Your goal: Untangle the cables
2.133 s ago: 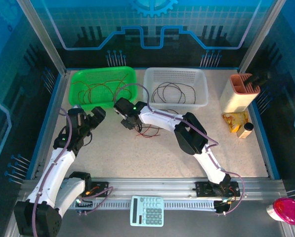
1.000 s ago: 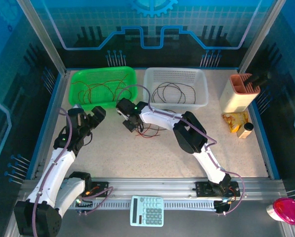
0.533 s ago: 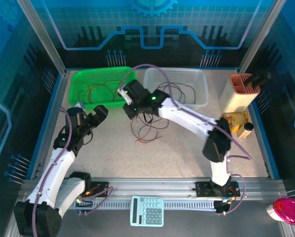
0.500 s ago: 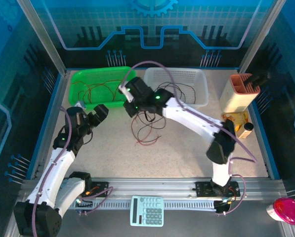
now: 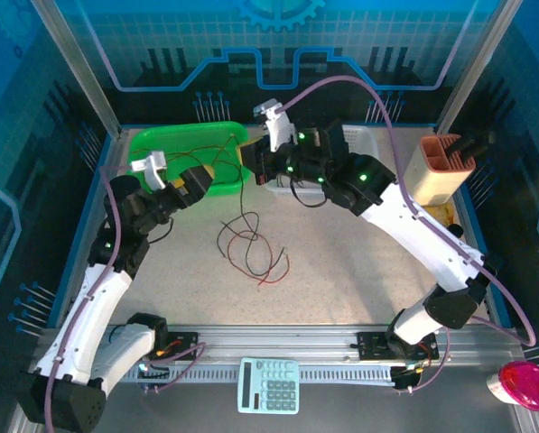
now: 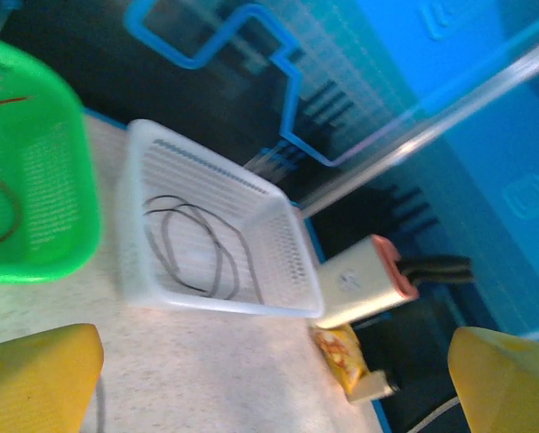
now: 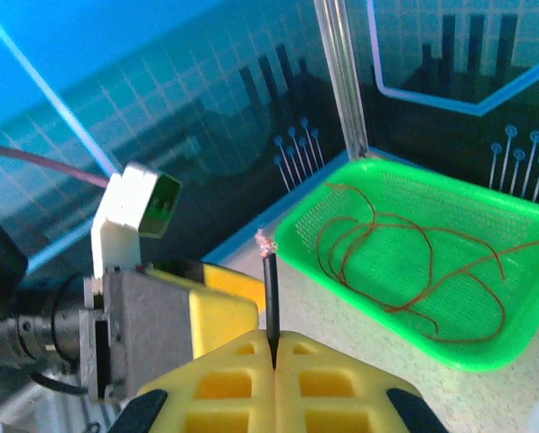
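Speckled table (image 5: 341, 271), right claw (image 7: 274, 347) clamped on black cable (image 7: 269, 298), tip upright, left claw (image 6: 269, 379) wide, empty.

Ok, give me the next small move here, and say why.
Probably keep the open left claw up and move it right, as the right claw carries the black cable to the white basket. The right claw is shut on the end of a black cable, which hangs down to the table and loops with the red one there. The white basket already holds black cable.
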Controlling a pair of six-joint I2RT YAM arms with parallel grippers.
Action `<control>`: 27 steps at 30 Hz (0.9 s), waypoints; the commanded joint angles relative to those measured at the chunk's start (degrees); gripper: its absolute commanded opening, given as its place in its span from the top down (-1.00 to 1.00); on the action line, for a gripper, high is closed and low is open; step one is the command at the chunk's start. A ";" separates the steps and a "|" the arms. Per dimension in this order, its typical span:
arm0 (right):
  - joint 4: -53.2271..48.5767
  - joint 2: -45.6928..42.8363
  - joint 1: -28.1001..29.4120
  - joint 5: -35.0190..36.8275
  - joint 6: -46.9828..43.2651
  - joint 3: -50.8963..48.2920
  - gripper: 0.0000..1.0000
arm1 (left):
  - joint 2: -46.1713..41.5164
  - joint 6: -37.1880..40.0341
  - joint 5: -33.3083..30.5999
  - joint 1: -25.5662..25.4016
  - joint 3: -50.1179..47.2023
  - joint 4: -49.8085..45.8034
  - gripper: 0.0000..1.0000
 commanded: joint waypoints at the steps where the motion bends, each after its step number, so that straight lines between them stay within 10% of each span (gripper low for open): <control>1: 7.16 -2.31 -2.27 -5.48 6.34 -0.01 1.00 | 1.18 2.89 2.39 -3.50 3.54 3.68 -0.99; 27: 8.57 3.05 -14.94 -12.21 14.62 22.32 1.00 | 18.12 8.73 -3.16 -19.80 12.64 8.67 -0.77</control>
